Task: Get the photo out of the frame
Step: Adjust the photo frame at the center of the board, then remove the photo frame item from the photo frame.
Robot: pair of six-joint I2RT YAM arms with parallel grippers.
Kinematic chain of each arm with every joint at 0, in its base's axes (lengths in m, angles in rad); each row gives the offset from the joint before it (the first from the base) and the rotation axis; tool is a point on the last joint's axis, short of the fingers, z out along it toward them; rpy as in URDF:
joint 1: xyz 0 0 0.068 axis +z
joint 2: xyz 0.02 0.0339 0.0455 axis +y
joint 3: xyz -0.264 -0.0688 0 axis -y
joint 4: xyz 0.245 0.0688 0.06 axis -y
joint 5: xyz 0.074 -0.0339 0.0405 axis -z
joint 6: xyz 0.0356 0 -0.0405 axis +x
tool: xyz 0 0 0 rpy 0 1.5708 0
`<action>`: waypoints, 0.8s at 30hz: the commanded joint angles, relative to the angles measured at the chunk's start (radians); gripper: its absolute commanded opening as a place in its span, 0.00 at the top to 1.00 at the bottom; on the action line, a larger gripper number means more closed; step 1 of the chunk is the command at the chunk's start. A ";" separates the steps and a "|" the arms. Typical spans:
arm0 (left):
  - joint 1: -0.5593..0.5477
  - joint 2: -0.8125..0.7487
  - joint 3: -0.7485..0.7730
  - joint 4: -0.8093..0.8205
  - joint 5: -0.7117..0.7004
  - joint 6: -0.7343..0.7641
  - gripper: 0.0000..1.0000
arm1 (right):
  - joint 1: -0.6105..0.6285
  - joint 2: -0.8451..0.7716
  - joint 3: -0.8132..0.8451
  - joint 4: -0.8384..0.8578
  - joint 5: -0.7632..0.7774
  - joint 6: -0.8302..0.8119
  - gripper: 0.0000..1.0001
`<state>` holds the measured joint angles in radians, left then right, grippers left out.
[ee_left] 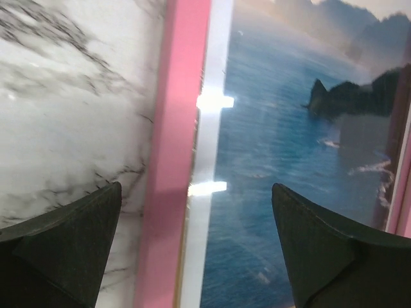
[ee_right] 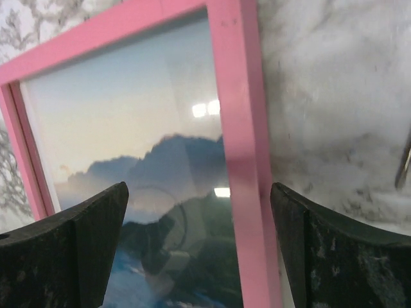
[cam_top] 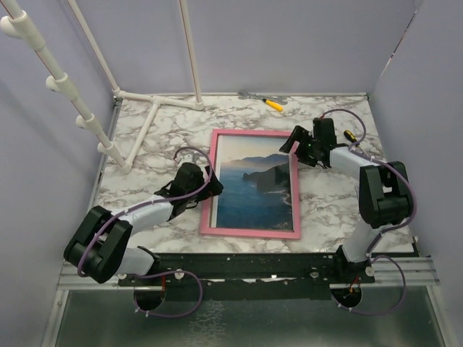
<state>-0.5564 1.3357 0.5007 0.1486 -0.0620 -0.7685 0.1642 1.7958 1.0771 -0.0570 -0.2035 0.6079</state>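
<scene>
Wide open, empty: left end effector [ee_left: 196, 187] and right end effector [ee_right: 199, 186] straddle rails of the frame [cam_top: 249, 233]; close evenly, lift level.

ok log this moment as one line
frame: face up, photo inside | left gripper: open, straddling left border | right gripper: open, straddling right border by far corner | removal: not started
</scene>
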 commanded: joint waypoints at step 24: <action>0.036 0.120 0.096 -0.007 0.016 0.104 0.06 | 0.012 -0.279 -0.355 -0.087 -0.153 -0.100 0.16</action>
<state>-0.5144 1.4265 0.5819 0.1314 -0.0242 -0.6743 0.1749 1.5238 0.7540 -0.1696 -0.2703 0.5041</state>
